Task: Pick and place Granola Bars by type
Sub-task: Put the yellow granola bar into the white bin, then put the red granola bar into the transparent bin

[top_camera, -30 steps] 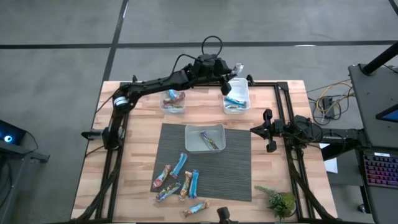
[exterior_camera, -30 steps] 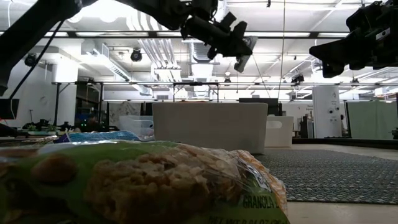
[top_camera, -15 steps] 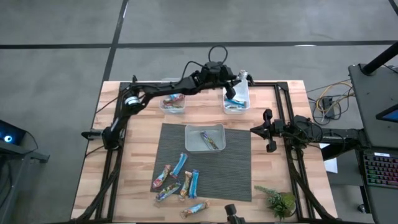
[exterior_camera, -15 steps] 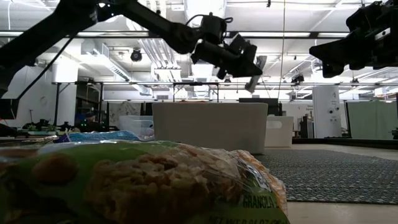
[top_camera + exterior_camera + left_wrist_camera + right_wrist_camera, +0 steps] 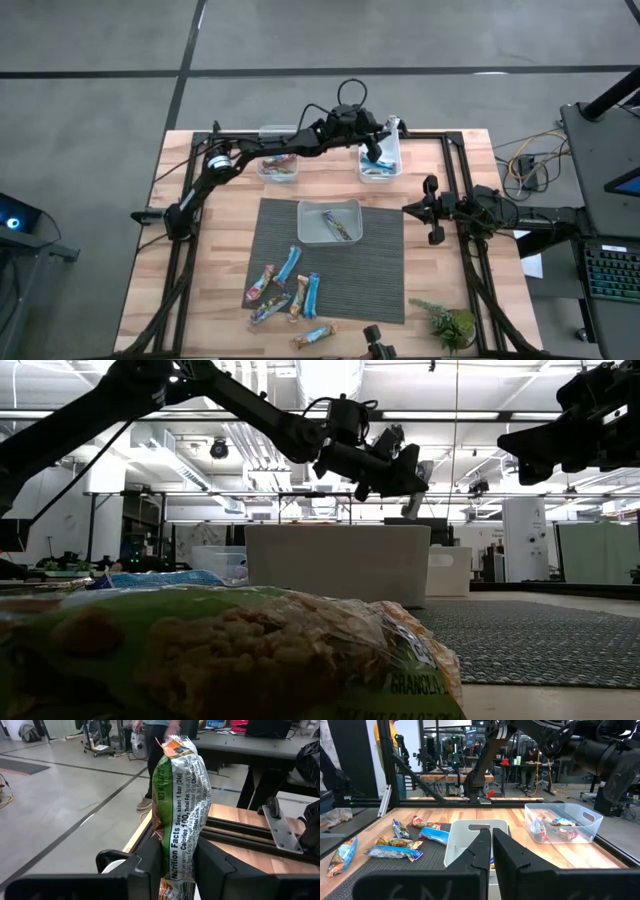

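My left gripper (image 5: pixel 375 136) hangs over the far right clear tub (image 5: pixel 380 165), which holds blue-wrapped bars, and is shut on a granola bar (image 5: pixel 181 795) in a green and white wrapper with an orange end. Several loose bars (image 5: pixel 288 292), blue and multicoloured, lie flat on the grey mat near the table's near edge. One of them fills the low view's foreground (image 5: pixel 230 660). The far left tub (image 5: pixel 278 166) holds multicoloured bars. My right gripper (image 5: pixel 432 212) (image 5: pixel 489 837) waits shut at the table's right side, above the surface. My left gripper pinches the granola bar between its two fingers (image 5: pixel 150 860), on the wrapper's lower part (image 5: pixel 180 867). Most of the bar sticks out beyond the fingertips. It is lifted clear of everything, and in the low view it slants down below the gripper (image 5: pixel 414 498).
A third clear tub (image 5: pixel 330 222) with one bar stands on the mat's far part. A small green plant (image 5: pixel 450 325) sits at the near right corner. Bare wood shows left and right of the mat. People stand in the room beyond the table.
My left gripper has moved toward the table's right, out over the far right tub, and come down somewhat. It has tipped, so the held bar now points more downward. The fingers have stayed shut on the bar.
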